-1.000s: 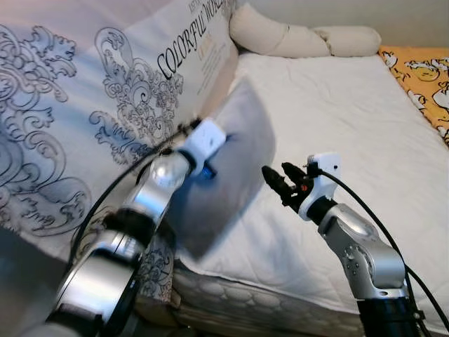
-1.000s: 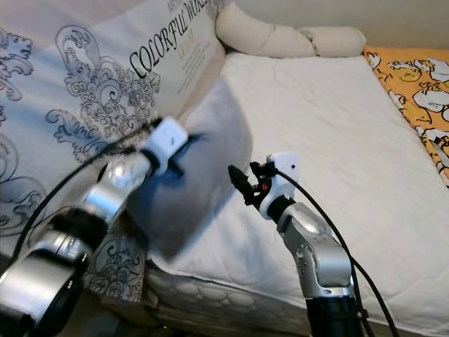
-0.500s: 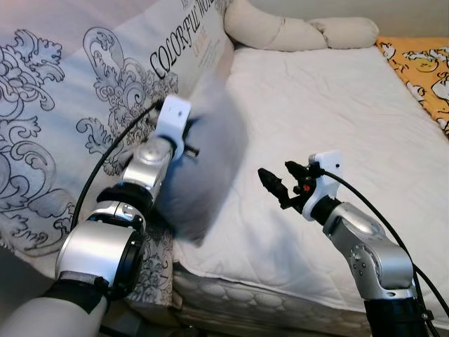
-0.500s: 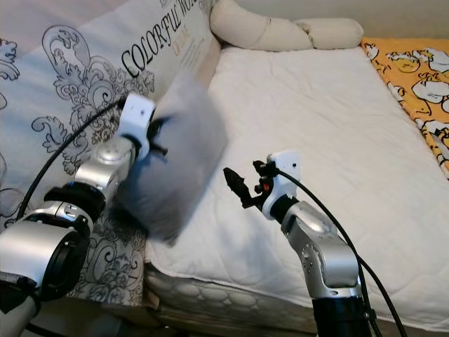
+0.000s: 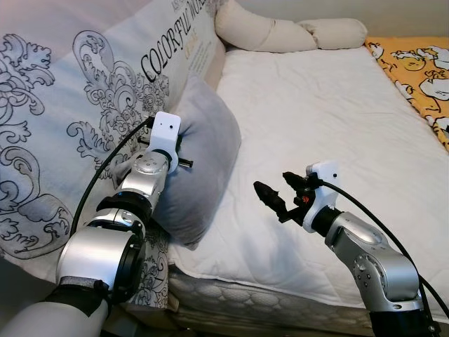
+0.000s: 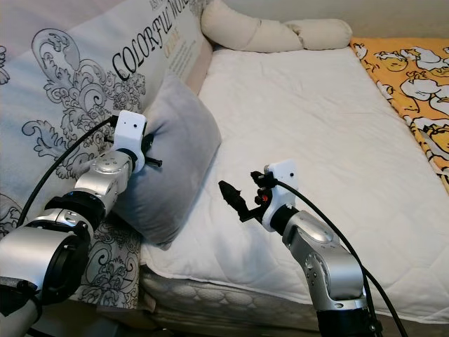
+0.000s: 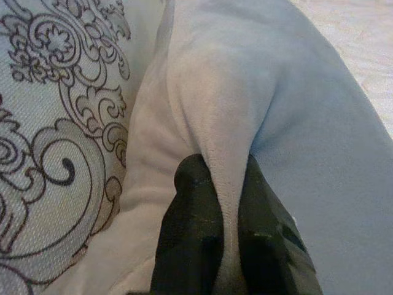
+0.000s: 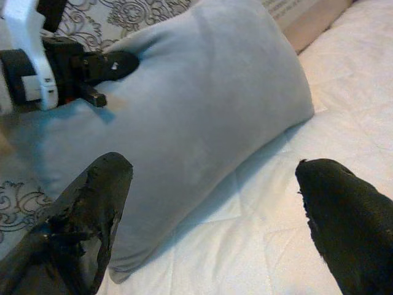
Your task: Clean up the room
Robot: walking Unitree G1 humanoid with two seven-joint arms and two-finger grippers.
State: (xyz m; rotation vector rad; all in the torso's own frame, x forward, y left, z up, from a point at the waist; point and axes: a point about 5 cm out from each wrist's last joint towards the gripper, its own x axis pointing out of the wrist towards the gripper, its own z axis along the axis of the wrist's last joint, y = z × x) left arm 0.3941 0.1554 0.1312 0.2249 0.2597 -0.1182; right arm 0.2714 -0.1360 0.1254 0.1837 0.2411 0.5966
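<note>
A bed (image 5: 330, 119) with a white quilted mattress cover takes up most of the scene, and everything else is placed against it. Along the bed's left edge stands a large pale cushion (image 5: 77, 119) printed with grey scrollwork and the words "COLORFUL WORLD", leaning upright like a side wall. At the head of the bed, far from the robot, lies a long cream bolster pillow (image 5: 280, 31), bent in the middle. On the bed's right side an orange cloth with a cartoon print (image 5: 421, 70) covers the edge of the mattress.

The grey pillow (image 5: 200, 158) stands on its edge at the bed's near left corner, leaning against the printed cushion, with its lower end touching the white cover near the mattress edge. The left pincer (image 7: 224, 203) is clamped on a fold of this grey pillow's upper edge; in the left wrist view the two black fingers (image 7: 190, 209) pinch a ridge of the plush fabric between them.

The right pincer (image 5: 270, 196) hovers above the white cover just beside the grey pillow, pointing toward it. Its fingers stand wide apart with nothing between them, and the grey pillow's face and the white cover share the gap in the right wrist view, not touched by either fingertip (image 8: 104, 178).
</note>
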